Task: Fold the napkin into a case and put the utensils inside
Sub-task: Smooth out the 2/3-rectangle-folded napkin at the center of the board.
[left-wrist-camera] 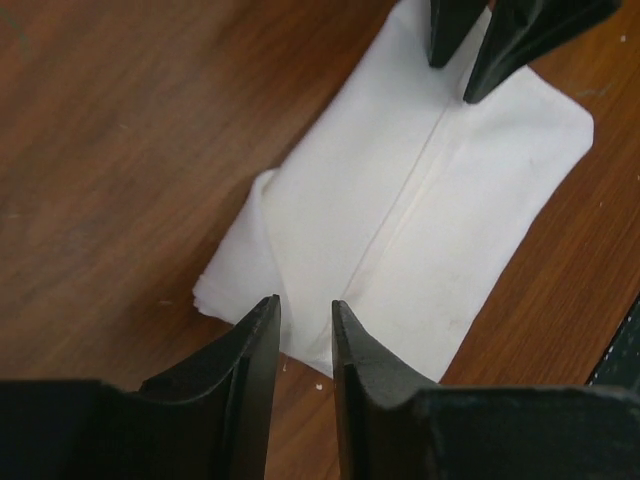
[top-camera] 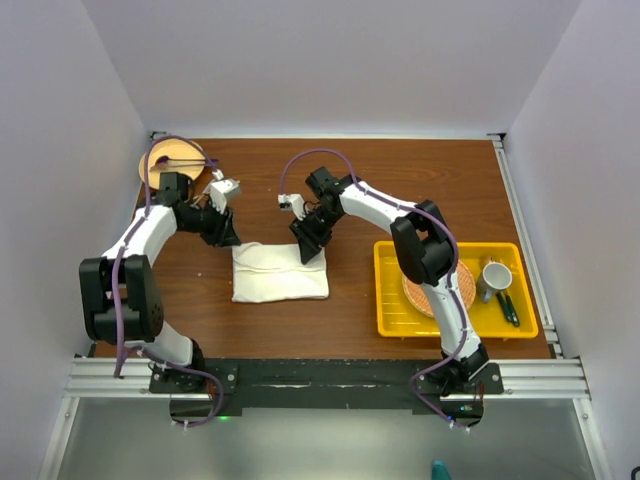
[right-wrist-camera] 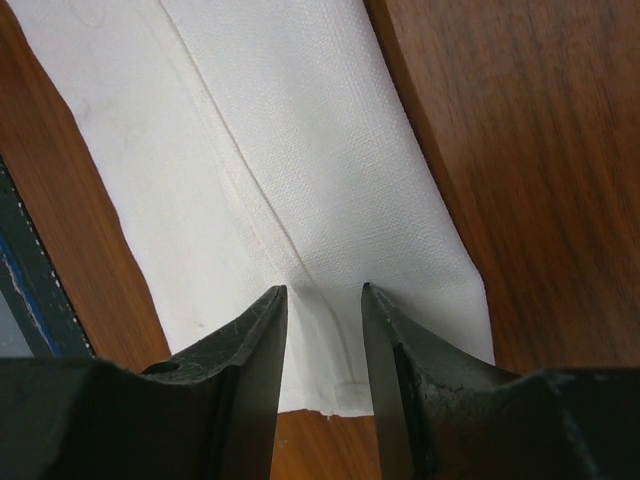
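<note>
Right, the napkin [top-camera: 280, 275] lies mid-worktop [top-camera: 420, 180], long axis nine to three. Left pincer [left-wrist-camera: 305, 305] at its ten o'clock corner, right pincer [right-wrist-camera: 323, 292] at two, both slightly parted, gripping nothing.

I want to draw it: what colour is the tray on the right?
Bright yellow; the tray shows best in the top view.

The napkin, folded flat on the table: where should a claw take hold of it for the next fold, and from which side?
Probably at a short end of the napkin, where the middle seam reaches the edge, coming down from above. The cloth lies flat on the table, so only its layered edges give something to pinch.
</note>
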Tool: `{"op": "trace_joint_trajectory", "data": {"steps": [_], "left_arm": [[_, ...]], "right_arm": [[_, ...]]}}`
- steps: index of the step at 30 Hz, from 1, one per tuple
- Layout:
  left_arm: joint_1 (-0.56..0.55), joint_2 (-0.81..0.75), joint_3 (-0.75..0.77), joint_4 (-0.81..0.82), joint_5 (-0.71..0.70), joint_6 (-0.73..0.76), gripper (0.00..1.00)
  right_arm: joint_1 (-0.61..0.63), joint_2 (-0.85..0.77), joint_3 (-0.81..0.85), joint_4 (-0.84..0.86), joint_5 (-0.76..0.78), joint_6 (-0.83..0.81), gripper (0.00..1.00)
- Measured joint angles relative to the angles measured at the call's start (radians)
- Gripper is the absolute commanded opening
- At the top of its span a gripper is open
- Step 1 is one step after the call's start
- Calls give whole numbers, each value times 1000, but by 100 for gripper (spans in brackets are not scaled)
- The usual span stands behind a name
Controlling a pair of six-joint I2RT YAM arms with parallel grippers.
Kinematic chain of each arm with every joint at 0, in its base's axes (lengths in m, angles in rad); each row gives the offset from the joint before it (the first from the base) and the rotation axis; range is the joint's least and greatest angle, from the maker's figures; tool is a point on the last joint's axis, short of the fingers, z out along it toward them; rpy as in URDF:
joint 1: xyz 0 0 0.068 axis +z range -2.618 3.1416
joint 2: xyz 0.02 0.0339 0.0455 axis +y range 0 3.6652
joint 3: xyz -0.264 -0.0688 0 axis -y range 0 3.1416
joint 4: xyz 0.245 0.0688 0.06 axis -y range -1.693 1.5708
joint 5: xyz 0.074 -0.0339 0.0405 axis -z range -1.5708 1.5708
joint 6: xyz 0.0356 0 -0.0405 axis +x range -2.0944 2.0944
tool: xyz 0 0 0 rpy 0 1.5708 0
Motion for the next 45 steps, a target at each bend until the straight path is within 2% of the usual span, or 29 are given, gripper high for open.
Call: {"op": "trace_joint_trajectory", "data": {"steps": [5,10,23,28,32,39,45], "left_arm": [[10,-19,38,47,-29,-104,27],[10,45,42,41,-54,-157,33],[9,66,14,19,-108,-257,36],[8,68,4,16,-109,-269,29],[0,70,3,16,-119,-262,16],[-19,89,-38,21,-159,-241,0],[-21,116,-60,21,-196,-211,0]], "right_arm": [[-2,-2,-8,12,-5,18,41],[-3,-4,-10,16,-4,25,42],[-3,-11,-24,31,-6,32,43],[-3,-12,-25,32,-6,34,43],[-3,-12,-25,32,-6,37,44],[-3,-12,-25,33,-6,46,45],[-3,-12,-25,37,-7,59,46]]}}
